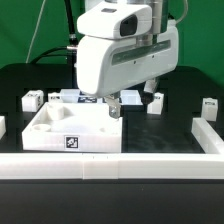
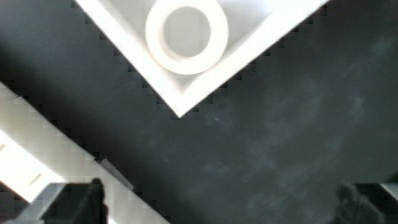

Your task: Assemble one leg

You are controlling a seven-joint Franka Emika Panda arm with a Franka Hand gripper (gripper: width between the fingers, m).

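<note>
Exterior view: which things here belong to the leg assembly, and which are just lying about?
Job in hand:
left leg, middle leg, right leg, named by the exterior view's sides
square white piece with corner holes, probably where a leg goes
gripper, jaws open and empty

Lying about:
marker board
white border rail

No legible text; only marker tags.
</note>
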